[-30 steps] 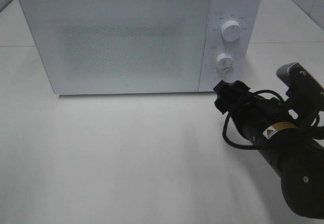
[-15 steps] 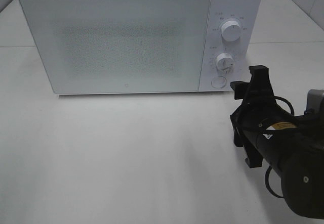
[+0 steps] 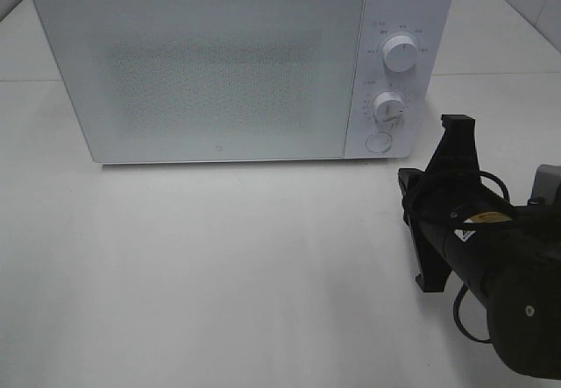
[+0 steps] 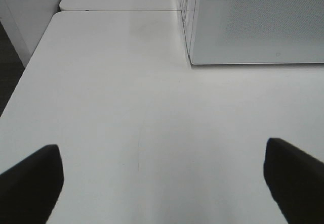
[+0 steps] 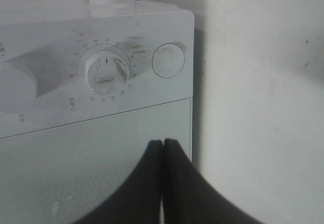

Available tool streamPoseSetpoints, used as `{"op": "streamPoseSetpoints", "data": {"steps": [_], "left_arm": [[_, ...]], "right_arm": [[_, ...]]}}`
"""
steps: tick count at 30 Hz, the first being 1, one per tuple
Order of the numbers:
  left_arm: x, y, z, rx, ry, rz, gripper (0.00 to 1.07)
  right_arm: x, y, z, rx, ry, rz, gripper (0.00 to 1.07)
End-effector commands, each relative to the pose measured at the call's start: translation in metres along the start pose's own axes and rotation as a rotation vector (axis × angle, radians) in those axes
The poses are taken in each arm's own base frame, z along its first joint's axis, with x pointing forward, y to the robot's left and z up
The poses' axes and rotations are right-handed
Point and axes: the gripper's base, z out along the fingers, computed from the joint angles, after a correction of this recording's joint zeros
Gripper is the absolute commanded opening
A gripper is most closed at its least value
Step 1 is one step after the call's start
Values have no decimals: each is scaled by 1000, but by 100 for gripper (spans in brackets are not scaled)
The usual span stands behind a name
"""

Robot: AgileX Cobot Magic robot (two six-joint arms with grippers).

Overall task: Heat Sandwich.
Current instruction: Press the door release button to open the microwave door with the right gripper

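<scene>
Right pincer (image 5: pixel 163 143) closed, empty — near microwave (image 3: pixel 434 7); its door (image 3: pixel 202 73) shut.

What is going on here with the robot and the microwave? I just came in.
A two-arm robot stands at a white microwave whose door is closed. The right gripper, jaws shut and empty, hangs in front of the control panel, near the round button but not touching it. The left gripper is open over the bare white table to the left of the microwave. No sandwich shows in any view.
</scene>
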Motion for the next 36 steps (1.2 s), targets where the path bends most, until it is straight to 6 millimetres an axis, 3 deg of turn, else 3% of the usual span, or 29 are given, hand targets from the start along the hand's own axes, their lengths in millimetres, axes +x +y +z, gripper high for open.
{"op": "streamPoseSetpoints", "data": {"steps": [1,12,26,36], "left_arm": [[2,0,-3,-1,-24,-2,101],[2,0,-3,-1,-24,-2,101],[2,0,-3,-1,-24,-2,101],[2,0,-3,-1,-24,-2,101]], "right_arm": [[2,2,1,-3,5,6,0],[-5,-3,9,94,18,-10,0],[-18,29,51,97,50,-73,0],[-11,22,90,114,55,-78,0]]}}
